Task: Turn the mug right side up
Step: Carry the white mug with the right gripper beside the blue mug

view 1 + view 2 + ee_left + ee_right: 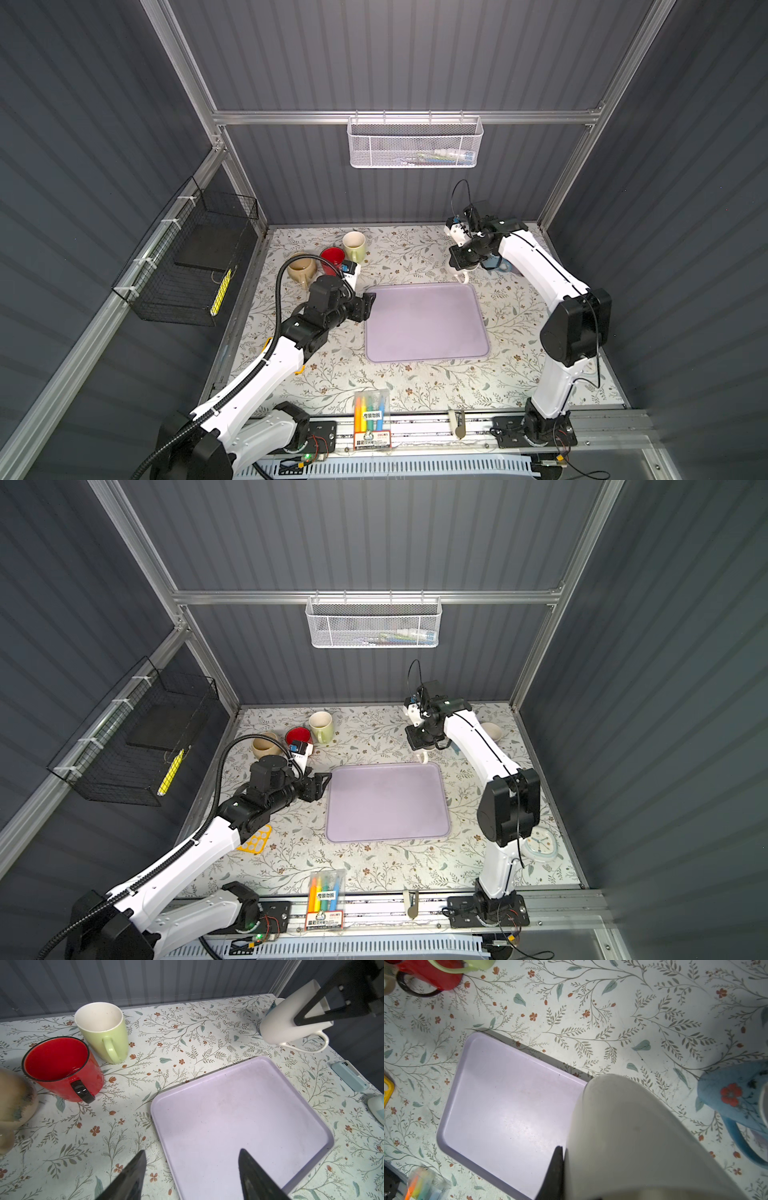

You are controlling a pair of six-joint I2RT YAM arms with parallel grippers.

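The white mug [291,1020] hangs tilted just behind the far right corner of the lilac tray [426,322], its handle [464,276] hanging underneath. My right gripper [464,266] is shut on the mug's wall near the rim. In the right wrist view one finger [556,1167] presses the outside of the mug [633,1136], and the other is hidden. My left gripper [192,1153] is open and empty over the tray's left edge, also seen in a top view [324,783].
A red mug [332,257], a green mug [354,245] and a beige mug [301,268] stand upright at the back left. A blue flowered mug [733,1097] sits beside the white one. A marker pack [371,409] lies at the front edge, a clock [540,843] at the right.
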